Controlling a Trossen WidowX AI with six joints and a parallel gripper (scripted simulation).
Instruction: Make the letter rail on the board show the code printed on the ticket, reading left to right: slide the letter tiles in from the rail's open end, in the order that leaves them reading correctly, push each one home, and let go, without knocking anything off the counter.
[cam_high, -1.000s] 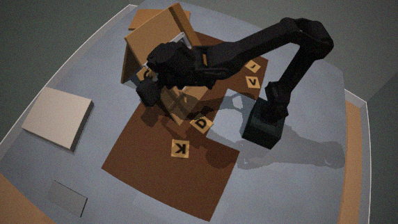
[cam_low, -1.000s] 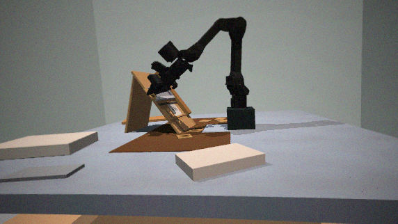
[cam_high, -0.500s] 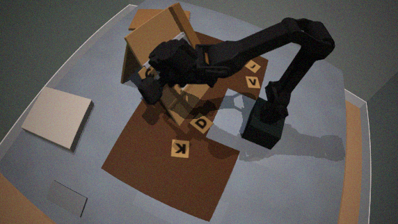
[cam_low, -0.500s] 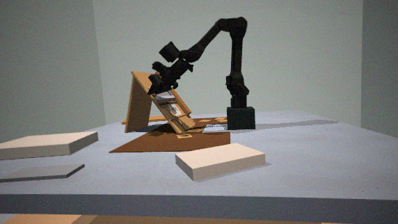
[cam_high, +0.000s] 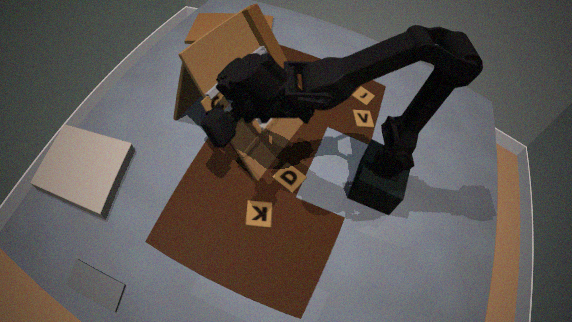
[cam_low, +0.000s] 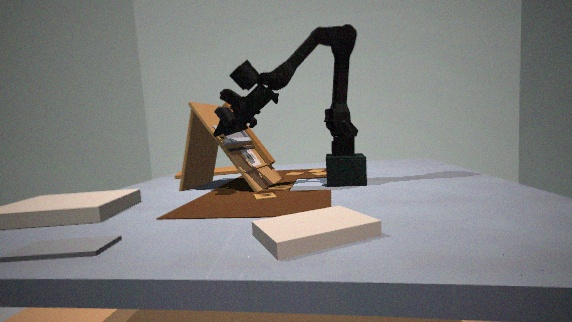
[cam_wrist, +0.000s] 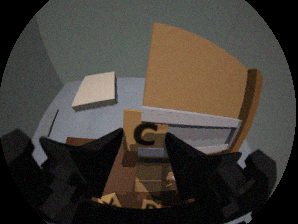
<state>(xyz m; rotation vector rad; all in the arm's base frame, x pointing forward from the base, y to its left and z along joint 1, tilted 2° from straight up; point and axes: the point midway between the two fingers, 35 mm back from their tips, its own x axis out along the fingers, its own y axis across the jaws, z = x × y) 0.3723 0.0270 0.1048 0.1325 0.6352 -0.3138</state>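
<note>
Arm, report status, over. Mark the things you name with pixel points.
Gripper (cam_high: 212, 102) (cam_wrist: 144, 133) shut on C tile (cam_high: 207, 104) (cam_wrist: 146, 134), at the rail's (cam_wrist: 190, 116) left end. Ticket code unreadable. No obstruction visible.

Your gripper pinches the C tile at the rail's left end; beyond it, a pale block lies near the tabletop's far left corner.
</note>
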